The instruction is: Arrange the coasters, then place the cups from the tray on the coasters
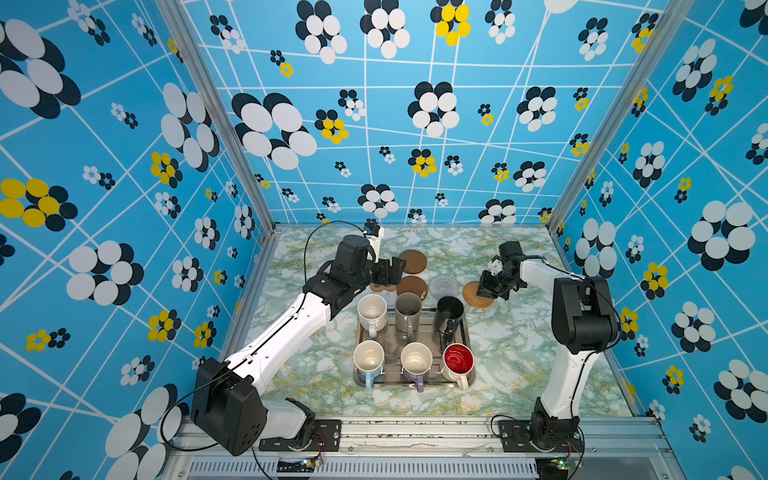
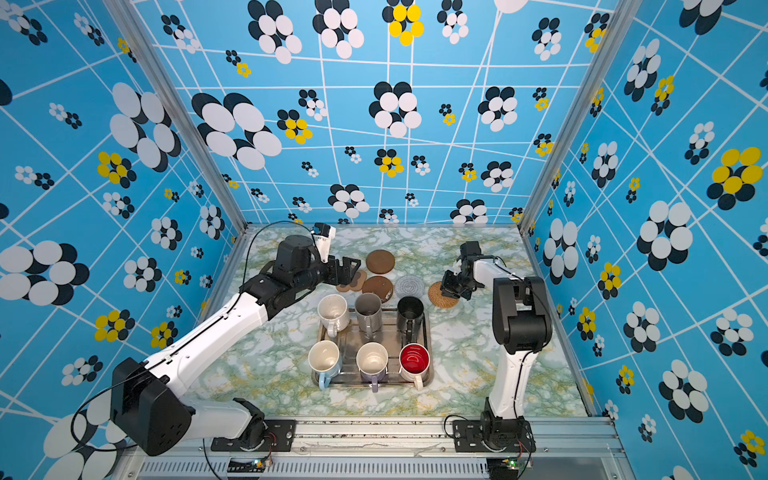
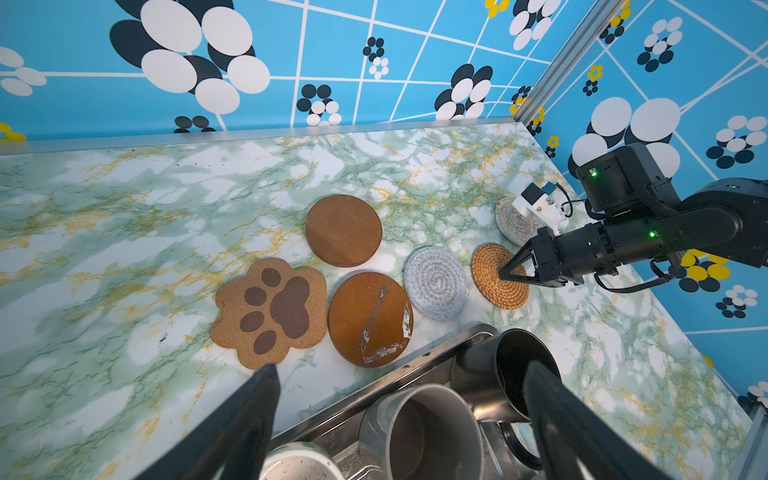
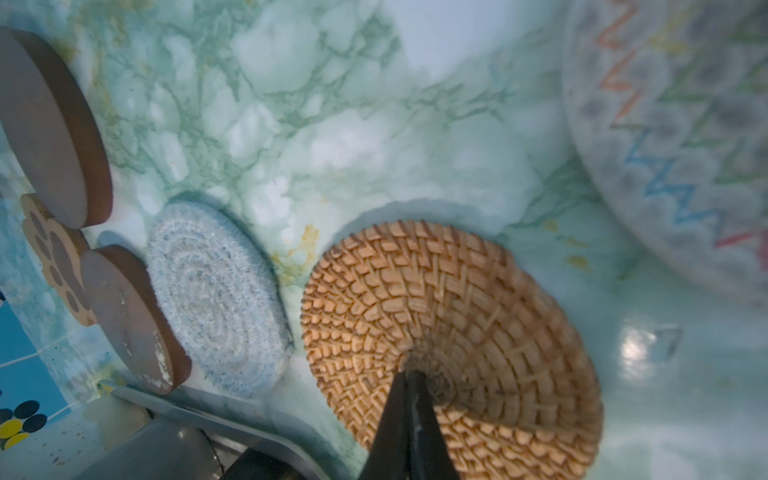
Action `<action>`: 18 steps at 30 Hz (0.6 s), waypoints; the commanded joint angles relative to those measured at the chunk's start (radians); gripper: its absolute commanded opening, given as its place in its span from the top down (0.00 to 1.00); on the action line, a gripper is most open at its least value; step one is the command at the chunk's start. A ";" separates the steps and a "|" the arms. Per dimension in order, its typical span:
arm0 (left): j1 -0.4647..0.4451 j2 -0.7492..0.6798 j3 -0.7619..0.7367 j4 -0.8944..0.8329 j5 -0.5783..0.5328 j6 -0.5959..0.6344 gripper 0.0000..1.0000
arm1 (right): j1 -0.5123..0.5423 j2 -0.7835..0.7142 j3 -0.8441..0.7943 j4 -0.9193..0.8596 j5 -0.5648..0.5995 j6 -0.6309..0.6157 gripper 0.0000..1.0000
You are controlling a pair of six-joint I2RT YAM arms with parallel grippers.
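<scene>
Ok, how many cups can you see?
6, all on the tray. Far row: cream-white cup, grey cup, black cup. Near row: light blue cup, lilac cup, red-inside cup. None seems hidden.

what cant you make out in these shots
- paw coaster: in both top views mostly behind the left hand.
- zigzag woven mat: blurred and cut by the edge in the right wrist view; the right arm covers it in both top views.
- right hand on the rattan coaster: pinching or only pressing, unclear.
</scene>
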 commanded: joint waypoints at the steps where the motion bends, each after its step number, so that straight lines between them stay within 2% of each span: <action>1: -0.006 -0.026 -0.015 0.004 -0.012 -0.009 0.07 | 0.004 0.047 0.019 -0.002 0.025 0.007 0.94; 11: -0.007 -0.041 -0.023 -0.008 -0.026 -0.004 0.07 | 0.001 0.168 0.219 -0.092 0.089 -0.029 0.90; 18: -0.006 -0.043 -0.028 -0.002 -0.029 -0.004 0.07 | -0.004 0.265 0.370 -0.121 0.078 -0.024 0.89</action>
